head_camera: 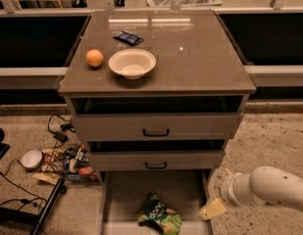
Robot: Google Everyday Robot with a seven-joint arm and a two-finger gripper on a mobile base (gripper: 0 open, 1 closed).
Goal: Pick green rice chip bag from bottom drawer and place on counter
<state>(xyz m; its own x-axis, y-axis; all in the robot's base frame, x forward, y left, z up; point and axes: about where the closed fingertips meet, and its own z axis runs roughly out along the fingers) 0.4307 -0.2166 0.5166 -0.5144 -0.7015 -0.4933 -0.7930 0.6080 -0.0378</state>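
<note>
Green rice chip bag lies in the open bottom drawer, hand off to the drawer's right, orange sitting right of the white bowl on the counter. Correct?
One error: the camera view shows the orange left of the white bowl on the counter. Otherwise right: green rice chip bag in the open bottom drawer, hand low at the drawer's right side.
</note>
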